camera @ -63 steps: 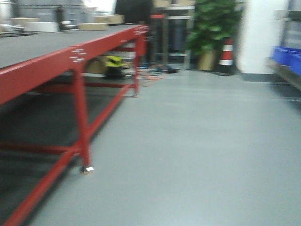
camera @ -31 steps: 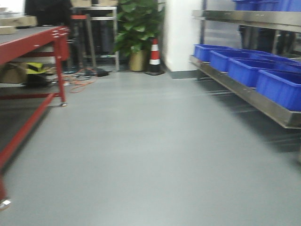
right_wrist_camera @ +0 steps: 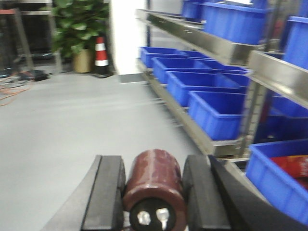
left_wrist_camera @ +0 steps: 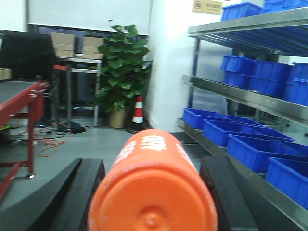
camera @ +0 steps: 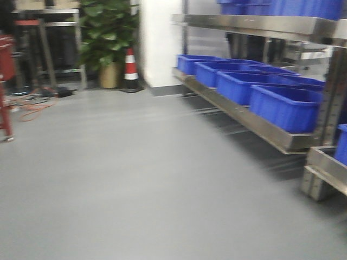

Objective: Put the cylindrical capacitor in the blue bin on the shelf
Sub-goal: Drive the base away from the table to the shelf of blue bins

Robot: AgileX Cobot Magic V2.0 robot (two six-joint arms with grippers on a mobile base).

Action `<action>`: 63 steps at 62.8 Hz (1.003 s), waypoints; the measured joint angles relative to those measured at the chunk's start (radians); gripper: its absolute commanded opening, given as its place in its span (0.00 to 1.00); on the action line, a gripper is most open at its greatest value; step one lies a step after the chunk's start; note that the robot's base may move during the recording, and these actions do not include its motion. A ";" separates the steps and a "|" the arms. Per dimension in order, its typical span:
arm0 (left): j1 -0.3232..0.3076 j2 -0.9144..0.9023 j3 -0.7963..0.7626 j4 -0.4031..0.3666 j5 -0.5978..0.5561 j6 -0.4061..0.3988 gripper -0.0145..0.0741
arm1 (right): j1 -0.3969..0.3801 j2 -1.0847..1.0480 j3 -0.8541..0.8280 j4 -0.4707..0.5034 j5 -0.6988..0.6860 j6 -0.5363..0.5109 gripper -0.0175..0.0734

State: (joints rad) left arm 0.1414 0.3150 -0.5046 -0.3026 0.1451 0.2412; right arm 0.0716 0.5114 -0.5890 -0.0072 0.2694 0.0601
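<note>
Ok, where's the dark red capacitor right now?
In the right wrist view, the dark red capacitor sits bottom centre, clamped between the right gripper's jaws, with the shelf and its blue bins ahead to the right.

grey floor [camera: 135, 179], white pillar [camera: 157, 38], potted plant [camera: 105, 32]

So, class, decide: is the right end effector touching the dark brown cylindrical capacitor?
Touching. The right wrist view shows the right end effector with its two black fingers pressed against opposite sides of the cylindrical capacitor, no gap visible.
</note>
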 measured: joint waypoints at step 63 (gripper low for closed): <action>0.000 0.000 0.001 0.000 0.000 0.000 0.04 | 0.000 0.000 0.000 0.000 0.000 0.000 0.01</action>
State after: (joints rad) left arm 0.1414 0.3150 -0.5040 -0.3026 0.1451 0.2412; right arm 0.0716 0.5114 -0.5890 -0.0072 0.2694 0.0601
